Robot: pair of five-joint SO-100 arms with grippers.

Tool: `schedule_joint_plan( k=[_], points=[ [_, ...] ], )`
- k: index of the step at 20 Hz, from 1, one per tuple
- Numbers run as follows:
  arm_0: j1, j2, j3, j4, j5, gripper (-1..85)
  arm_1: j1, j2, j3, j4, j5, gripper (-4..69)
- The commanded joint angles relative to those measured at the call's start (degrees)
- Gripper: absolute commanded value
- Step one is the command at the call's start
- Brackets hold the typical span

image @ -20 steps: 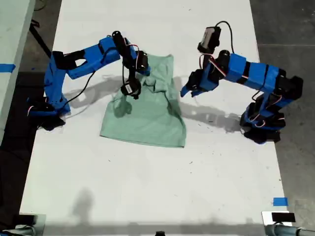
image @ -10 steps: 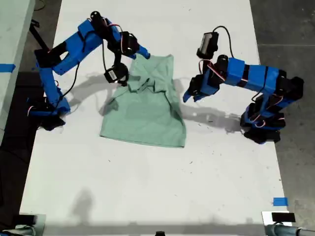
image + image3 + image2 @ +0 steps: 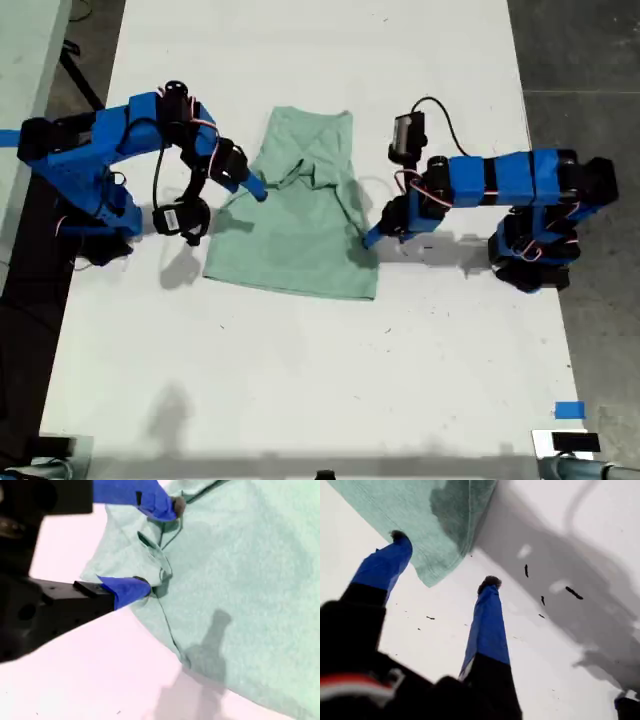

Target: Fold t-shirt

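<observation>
Lying rumpled on white table (image 3: 300, 350), t-shirt (image 3: 300, 225), no containers

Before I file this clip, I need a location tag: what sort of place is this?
Probably a lab or workshop bench, not a home. Two blue arms stand on a bare white table with one green t-shirt, blue tape marks a spot, and grey concrete floor lies beside it.

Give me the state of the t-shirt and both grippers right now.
t-shirt: flat on the white table, partly folded, rumpled at its far end.
my first gripper: jaws open, either side of a cloth corner, gripping nothing.
my second gripper: jaws open, straddling bunched cloth.
</observation>
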Motion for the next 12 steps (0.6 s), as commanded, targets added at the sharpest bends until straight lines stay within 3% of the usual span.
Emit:
schedule_joint_plan(
  k=[1,12],
  points=[
    [2.64,8.09,8.35,-3.52,-3.16,25.5,-1.05,0.97,0.0,-3.16,0.7,31.8],
    [6.68,9.4,14.59,-8.0,-6.5,25.0,-2.37,-8.44,-0.09,-8.79,0.35,32.0]
  ],
)
